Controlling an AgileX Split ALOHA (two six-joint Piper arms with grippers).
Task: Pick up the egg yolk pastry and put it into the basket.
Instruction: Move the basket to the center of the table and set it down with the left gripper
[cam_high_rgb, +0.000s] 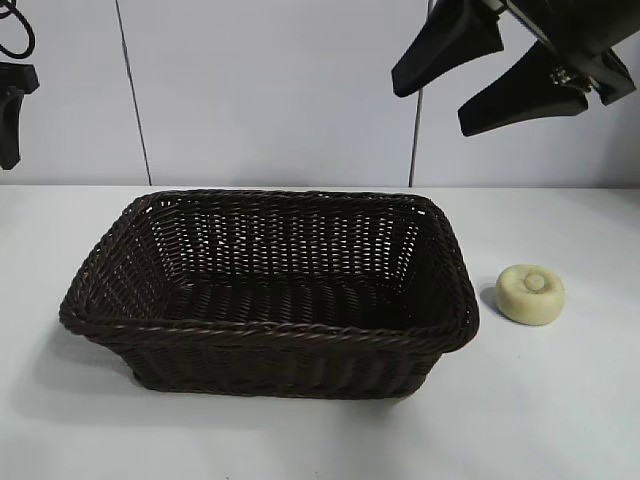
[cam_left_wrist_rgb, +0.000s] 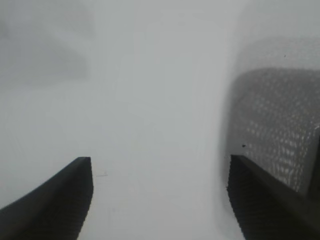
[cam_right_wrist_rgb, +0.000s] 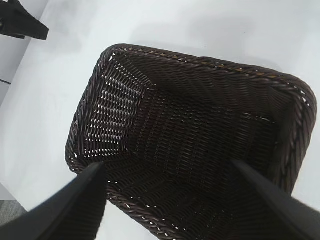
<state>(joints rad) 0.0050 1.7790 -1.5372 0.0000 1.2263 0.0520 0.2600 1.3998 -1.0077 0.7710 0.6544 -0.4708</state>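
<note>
Near bench bare; egg yolk pastry right of basket, below right gripper, fingers apart and empty; left gripper far left, also apart.

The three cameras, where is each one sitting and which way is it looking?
Exterior view: sits outside the rig, above the table, facing the basket, egg yolk pastry beside it, open right gripper up high, left gripper at the edge.
Left wrist view: on the left arm, looking down at the table and part of the basket; its open fingers show.
Right wrist view: on the right arm, looking down into the basket; its fingers show.
Shared: the basket appears in all three.
</note>
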